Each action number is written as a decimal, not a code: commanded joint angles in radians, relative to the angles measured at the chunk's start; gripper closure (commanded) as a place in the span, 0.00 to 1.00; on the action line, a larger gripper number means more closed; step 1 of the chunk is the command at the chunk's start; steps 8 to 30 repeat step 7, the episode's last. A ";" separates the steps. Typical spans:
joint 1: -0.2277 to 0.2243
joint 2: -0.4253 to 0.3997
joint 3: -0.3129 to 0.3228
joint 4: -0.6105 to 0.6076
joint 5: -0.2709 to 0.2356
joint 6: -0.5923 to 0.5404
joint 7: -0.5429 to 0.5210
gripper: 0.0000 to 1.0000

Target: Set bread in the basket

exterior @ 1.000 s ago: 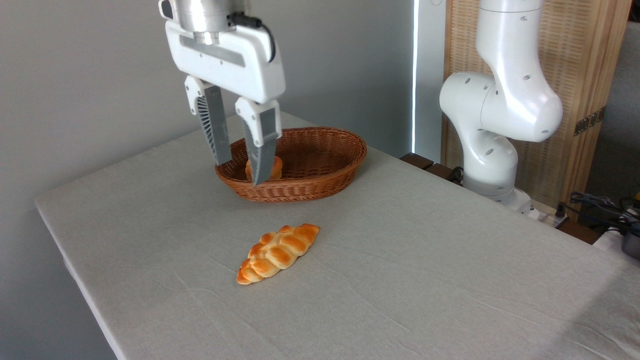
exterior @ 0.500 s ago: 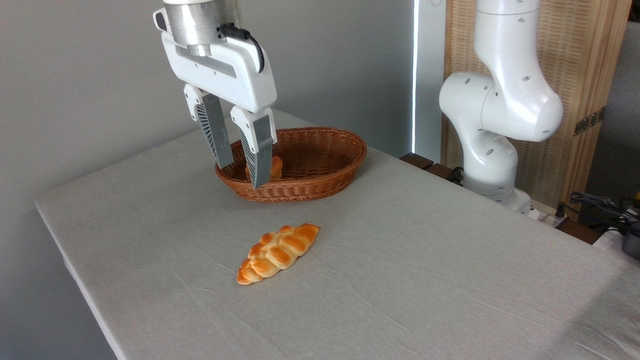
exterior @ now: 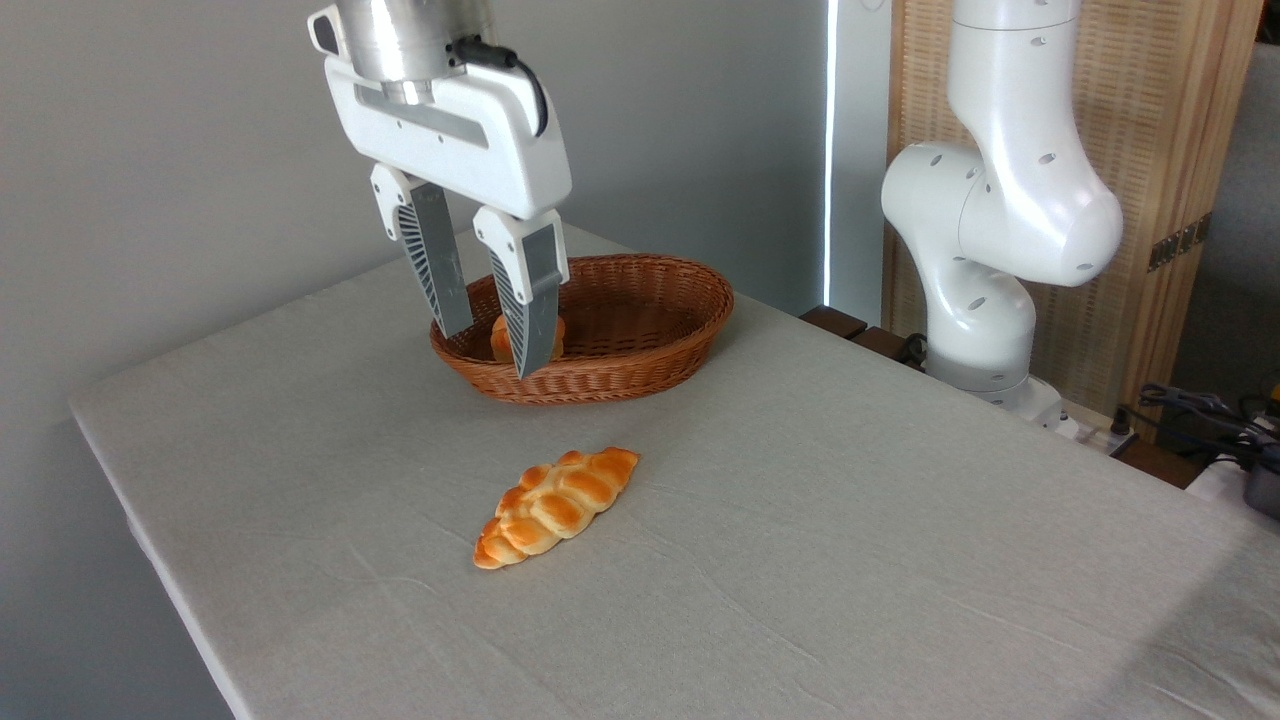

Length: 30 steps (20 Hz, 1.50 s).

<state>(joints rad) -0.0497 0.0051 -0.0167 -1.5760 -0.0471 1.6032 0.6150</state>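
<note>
One braided loaf (exterior: 556,507) lying near on the grey counter (exterior: 850,560), beyond it the wicker basket (exterior: 640,330), the small bread (exterior: 503,338) resting inside its left end, the pincer (exterior: 495,350) hovering above, fingers apart, holding nothing.

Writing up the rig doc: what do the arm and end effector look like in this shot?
Glossy white arm with rounded joint housings and small dark recessed dots. A bare silver metal wrist cylinder tops a white boxy end effector body with a grey inset strip; a black cable loops at its side. Two grey ribbed fingers sit in white mounts.
</note>
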 commanded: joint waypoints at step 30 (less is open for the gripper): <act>-0.021 0.004 0.023 0.030 0.001 -0.029 0.023 0.00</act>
